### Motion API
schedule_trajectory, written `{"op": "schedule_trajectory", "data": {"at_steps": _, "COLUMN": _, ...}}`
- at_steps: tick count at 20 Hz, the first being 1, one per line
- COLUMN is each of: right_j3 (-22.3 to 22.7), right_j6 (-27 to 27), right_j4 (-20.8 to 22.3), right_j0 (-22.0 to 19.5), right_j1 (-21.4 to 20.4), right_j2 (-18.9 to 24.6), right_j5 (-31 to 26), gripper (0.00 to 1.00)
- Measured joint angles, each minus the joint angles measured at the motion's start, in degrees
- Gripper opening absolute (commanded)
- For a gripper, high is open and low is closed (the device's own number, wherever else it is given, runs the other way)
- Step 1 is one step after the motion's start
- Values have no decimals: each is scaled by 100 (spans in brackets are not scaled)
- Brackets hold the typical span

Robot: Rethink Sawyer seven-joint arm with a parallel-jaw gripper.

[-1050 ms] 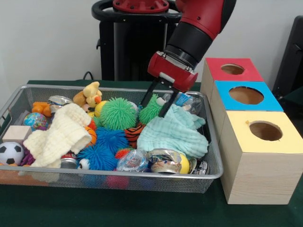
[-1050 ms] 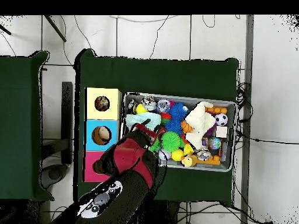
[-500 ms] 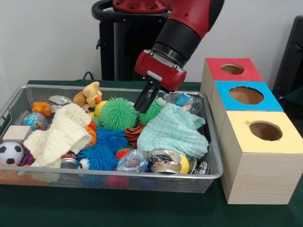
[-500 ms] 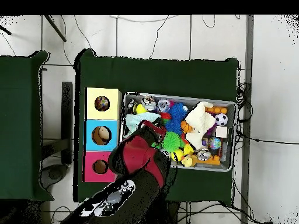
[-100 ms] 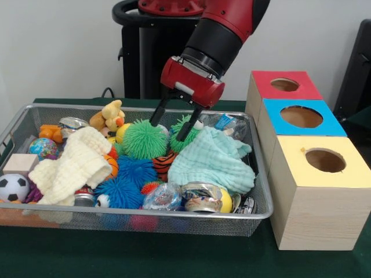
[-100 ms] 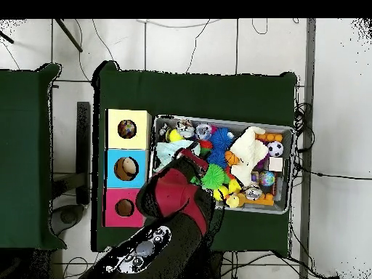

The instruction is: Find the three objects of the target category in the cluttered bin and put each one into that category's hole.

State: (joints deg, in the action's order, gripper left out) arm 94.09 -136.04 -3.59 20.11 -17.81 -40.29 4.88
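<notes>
Two fingers spread apart on the hand (image 5: 171, 128), poised over the wire bin (image 5: 23, 119), straddling the gap between the big green spiky ball (image 5: 142, 139) and a smaller green spiky ball (image 5: 184, 134). Beside the bin, three boxes with holes: red (image 5: 284, 84), blue (image 5: 301, 116), yellow (image 5: 325, 160).

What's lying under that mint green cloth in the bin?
The mint green cloth drapes over a striped orange toy at its left edge and shiny wrapped items in front. Anything beneath its middle is hidden.
</notes>
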Motion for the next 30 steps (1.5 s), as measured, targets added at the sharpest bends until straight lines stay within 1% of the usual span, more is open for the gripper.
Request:
{"op": "schedule_trajectory", "data": {"at_steps": 5, "right_j3": -21, "right_j6": 0, "right_j4": -213, "right_j0": 240, "right_j1": 126, "right_j2": -87, "right_j5": -106, "gripper": 100}}
{"op": "schedule_trajectory", "data": {"at_steps": 9, "right_j3": -50, "right_j6": 0, "right_j4": -564, "right_j0": 426, "right_j1": 200, "right_j2": -87, "right_j5": -526, "gripper": 100}}
{"op": "schedule_trajectory", "data": {"at_steps": 11, "right_j3": -50, "right_j6": 0, "right_j4": -676, "right_j0": 434, "right_j1": 189, "right_j2": -72, "right_j5": -722, "gripper": 100}}
{"op": "schedule_trajectory", "data": {"at_steps": 12, "right_j3": -50, "right_j6": 0, "right_j4": -783, "right_j0": 407, "right_j1": 158, "right_j2": -26, "right_j5": -950, "gripper": 100}}
{"op": "schedule_trajectory", "data": {"at_steps": 14, "right_j3": -48, "right_j6": 0, "right_j4": -843, "right_j0": 370, "right_j1": 122, "right_j2": 27, "right_j5": -1085, "gripper": 100}}
{"op": "schedule_trajectory", "data": {"at_steps": 15, "right_j3": -45, "right_j6": 0, "right_j4": -935, "right_j0": 277, "right_j1": 45, "right_j2": 156, "right_j5": -1263, "gripper": 100}}
{"op": "schedule_trajectory", "data": {"at_steps": 17, "right_j3": -42, "right_j6": 0, "right_j4": -975, "right_j0": 197, "right_j1": -10, "right_j2": 259, "right_j5": -1316, "gripper": 100}}
{"op": "schedule_trajectory", "data": {"at_steps": 21, "right_j3": 7, "right_j6": 0, "right_j4": -1176, "right_j0": -298, "right_j1": -258, "right_j2": 858, "right_j5": -1334, "gripper": 100}}
{"op": "schedule_trajectory", "data": {"at_steps": 23, "right_j3": 24, "right_j6": 0, "right_j4": -1245, "right_j0": -483, "right_j1": -327, "right_j2": 1073, "right_j5": -1335, "gripper": 100}}
{"op": "schedule_trajectory", "data": {"at_steps": 25, "right_j3": 27, "right_j6": 0, "right_j4": -1390, "right_j0": -757, "right_j1": -395, "right_j2": 1394, "right_j5": -1334, "gripper": 100}}
{"op": "schedule_trajectory", "data": {"at_steps": 28, "right_j3": 28, "right_j6": 0, "right_j4": -1511, "right_j0": -896, "right_j1": -417, "right_j2": 1588, "right_j5": -1334, "gripper": 100}}
{"op": "schedule_trajectory", "data": {"at_steps": 30, "right_j3": 34, "right_j6": 0, "right_j4": -1640, "right_j0": -1026, "right_j1": -464, "right_j2": 1838, "right_j5": -1334, "gripper": 100}}
